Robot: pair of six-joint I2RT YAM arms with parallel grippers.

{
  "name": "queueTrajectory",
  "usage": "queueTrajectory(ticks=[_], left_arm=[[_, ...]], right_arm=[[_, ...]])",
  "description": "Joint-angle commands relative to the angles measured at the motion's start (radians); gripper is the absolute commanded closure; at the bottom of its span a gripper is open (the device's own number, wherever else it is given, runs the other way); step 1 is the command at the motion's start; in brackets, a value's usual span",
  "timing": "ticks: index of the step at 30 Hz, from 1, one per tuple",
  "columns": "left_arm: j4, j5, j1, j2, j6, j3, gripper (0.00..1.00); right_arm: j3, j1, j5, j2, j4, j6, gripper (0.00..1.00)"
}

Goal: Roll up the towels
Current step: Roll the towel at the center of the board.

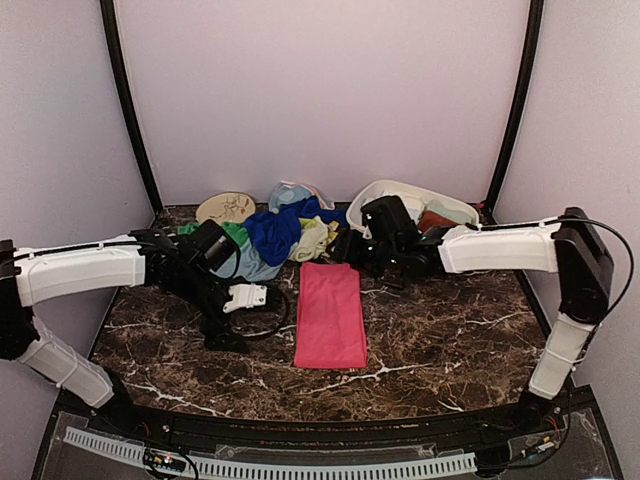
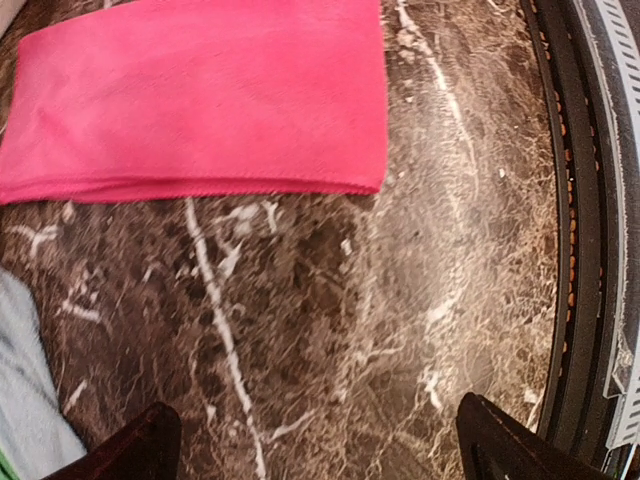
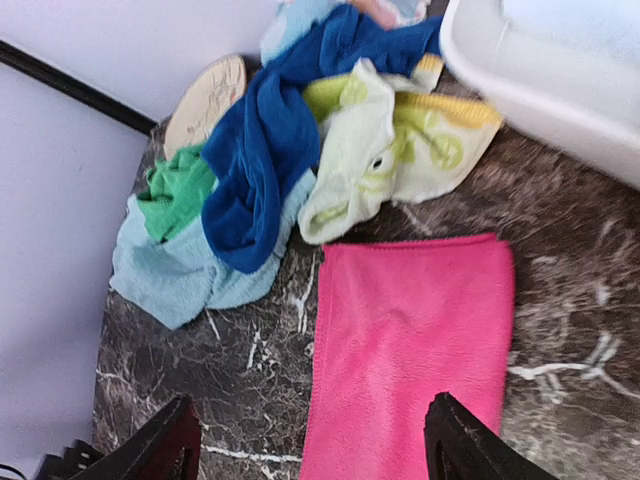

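The pink-red towel (image 1: 331, 315) lay flat as a long strip in the middle of the dark marbled surface (image 1: 450, 340), seemingly folded lengthways but with no turn of a roll begun at either end; I judged it laid out ready for rolling and nothing more. Behind it, at the far edge, the other towels sat in a loose heap: the royal blue towel (image 1: 275, 230) draped over the pale blue towel (image 3: 175, 275) and the green towel (image 3: 175, 195), with the lime-yellow towel (image 3: 385, 150) spilling toward the pink-red one's far end; none of these had been spread, folded or rolled. A rust-brown towel (image 1: 435, 218) showed inside the white basin (image 1: 385, 190), not as a clear roll as far as could be told; a tan disc (image 1: 225, 207) leaned at the back wall. The right claw (image 3: 315, 445) hovered over the far part of the pink-red towel with its fingers apart and nothing between them; whether it touched the cloth could not be told. The left claw (image 2: 320, 450) stood fully apart over bare surface just beside the strip's left edge, empty. By my reading the task was near its start: no finished roll was in sight, one towel was prepared, and the heap was all left to do.
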Motion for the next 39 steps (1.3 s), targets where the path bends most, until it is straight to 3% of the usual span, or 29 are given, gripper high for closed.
queueTrajectory(ticks=[1, 3, 7, 10, 13, 15, 21, 24, 29, 33, 35, 39], left_arm=[[-0.016, 0.006, -0.125, 0.118, 0.012, 0.085, 0.01], [0.006, 0.001, -0.178, 0.182, 0.013, 0.108, 0.06], [0.083, 0.004, -0.234, 0.308, -0.012, 0.164, 0.22], [0.107, 0.043, -0.244, 0.388, -0.049, 0.215, 0.36], [0.142, 0.062, -0.257, 0.425, -0.065, 0.227, 0.43], [0.169, 0.058, -0.269, 0.435, -0.065, 0.221, 0.49], [0.204, 0.030, -0.278, 0.482, -0.062, 0.210, 0.66], [0.209, 0.019, -0.278, 0.485, -0.056, 0.186, 0.75], [0.251, -0.017, -0.276, 0.479, -0.051, 0.124, 0.82], [0.258, -0.034, -0.242, 0.478, -0.054, 0.100, 0.99], [0.227, -0.002, -0.211, 0.471, -0.057, 0.104, 0.99], [0.185, 0.046, -0.176, 0.424, -0.023, 0.074, 0.73]], right_arm=[[-0.074, -0.035, 0.208, -0.235, -0.185, -0.255, 0.01], [-0.134, -0.064, 0.272, -0.345, -0.208, -0.253, 0.00], [-0.271, -0.117, 0.193, -0.509, -0.134, -0.392, 0.00], [-0.321, -0.117, 0.167, -0.586, -0.187, -0.460, 0.00], [-0.339, -0.117, 0.141, -0.607, -0.257, -0.508, 0.02], [-0.361, -0.115, 0.098, -0.613, -0.265, -0.545, 0.11], [-0.454, -0.103, 0.034, -0.682, -0.150, -0.597, 0.28], [-0.502, -0.090, -0.002, -0.723, -0.079, -0.630, 0.29], [-0.509, -0.031, -0.017, -0.688, -0.064, -0.706, 0.25], [-0.496, 0.052, 0.010, -0.622, -0.064, -0.782, 0.21], [-0.506, 0.077, 0.017, -0.610, -0.049, -0.811, 0.20], [-0.538, 0.134, 0.027, -0.605, -0.018, -0.883, 0.18]])
